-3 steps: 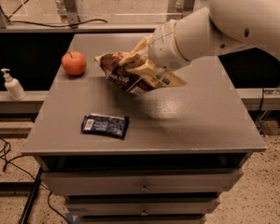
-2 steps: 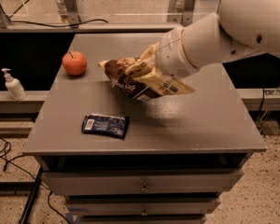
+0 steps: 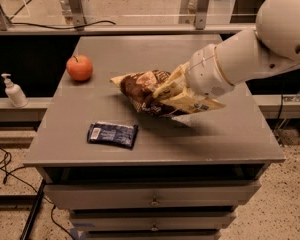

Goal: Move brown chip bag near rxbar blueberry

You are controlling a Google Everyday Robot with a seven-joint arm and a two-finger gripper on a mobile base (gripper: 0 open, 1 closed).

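Observation:
The brown chip bag (image 3: 142, 90), crinkled, dark brown and cream, hangs just above the middle of the grey table (image 3: 230, 134). My gripper (image 3: 176, 90) is shut on the bag's right end, at the tip of my white arm (image 3: 240, 59) that reaches in from the right. The rxbar blueberry (image 3: 112, 133), a flat navy wrapper with a white patch at its left end, lies near the table's front left, a short way below and left of the bag.
A red-orange apple (image 3: 80, 67) sits at the table's left rear. A white pump bottle (image 3: 13, 90) stands on a low ledge left of the table. Drawers (image 3: 152, 199) are under the tabletop. A railing runs behind.
The gripper has carried the bag toward the front of the table and slightly right, lower over the tabletop. The apple and the bar have not moved.

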